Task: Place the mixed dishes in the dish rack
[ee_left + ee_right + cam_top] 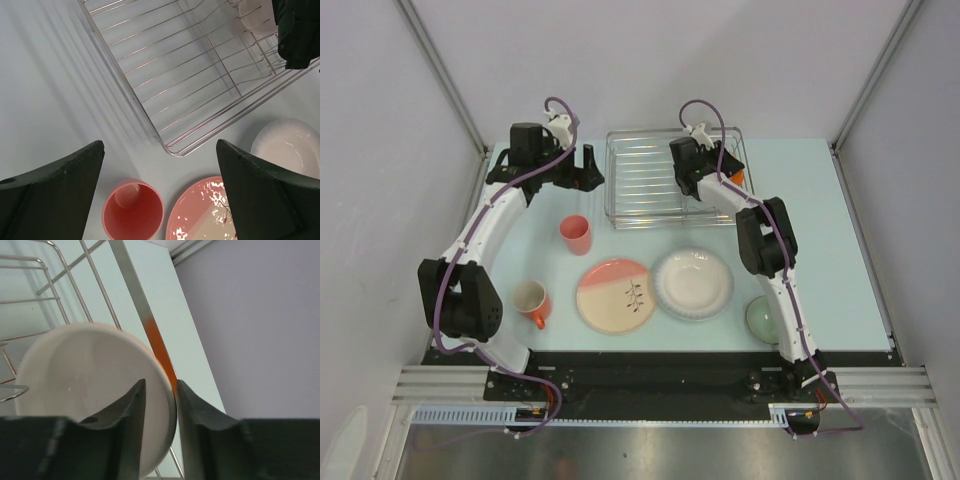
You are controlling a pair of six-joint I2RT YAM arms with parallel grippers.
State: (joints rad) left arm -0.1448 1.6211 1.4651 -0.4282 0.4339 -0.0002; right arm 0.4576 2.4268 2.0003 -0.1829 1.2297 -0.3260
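The silvery wire dish rack (pixel 650 180) stands at the back of the table. My right gripper (pixel 160 390) is opening around the rim of the small cream bowl (pixel 85 385), one finger inside it and one outside, letting it go tilted in the rack's right end (pixel 705 190). My left gripper (pixel 582 170) is open and empty, left of the rack. In its wrist view (pixel 160 145) it hangs above the salmon-pink tumbler (pixel 132 212). On the table are the tumbler (pixel 575 234), orange mug (pixel 531 301), pink-and-cream plate (pixel 615 295), white plate (pixel 692 283) and green bowl (pixel 760 318).
The rack's near corner (pixel 175 150) lies close to the tumbler and the pink-and-cream plate (pixel 200 210). The right arm (pixel 765 240) reaches over the table's right side, above the green bowl. Grey walls enclose the table on three sides.
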